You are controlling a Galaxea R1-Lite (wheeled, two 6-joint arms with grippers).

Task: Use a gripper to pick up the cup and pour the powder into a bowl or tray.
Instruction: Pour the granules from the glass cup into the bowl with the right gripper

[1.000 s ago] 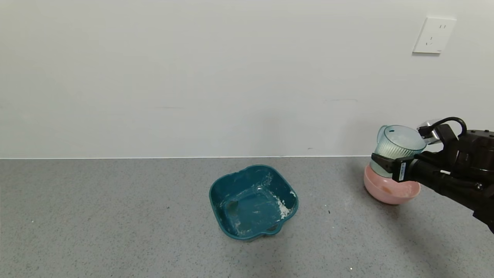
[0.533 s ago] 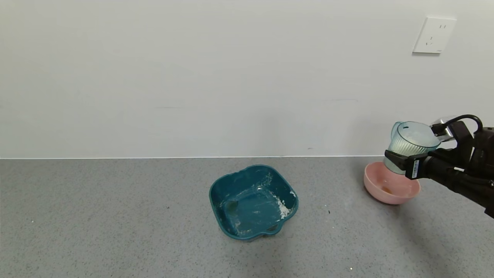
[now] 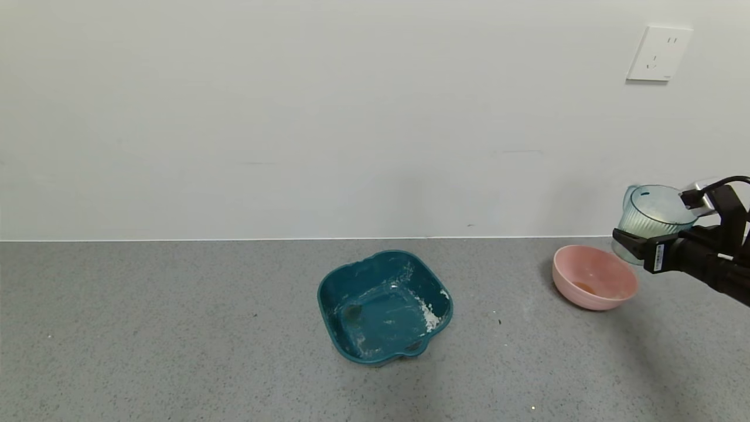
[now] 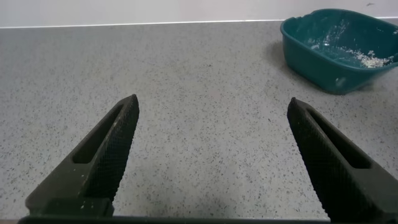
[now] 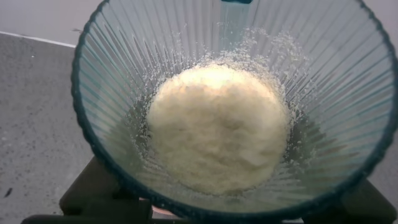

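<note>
Right gripper (image 3: 636, 246) has its fingers clamped on the cup (image 3: 655, 218), held upright in the air just right of the bowl (image 3: 594, 285). Powder (image 5: 217, 127) sits heaped in the cup. Bowl looks empty apart from a brownish spot, possibly residue. Left gripper (image 4: 211, 155) hovers over the worktop (image 3: 176, 328), fingers wide.

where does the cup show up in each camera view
Head view: the cup is at the far right, held above the table by the right hand, just right of the pink bowl.
Left wrist view: not in it.
Right wrist view: it fills the picture, powder inside.
Shared landmark: the grey speckled table, seen in all three.
</note>
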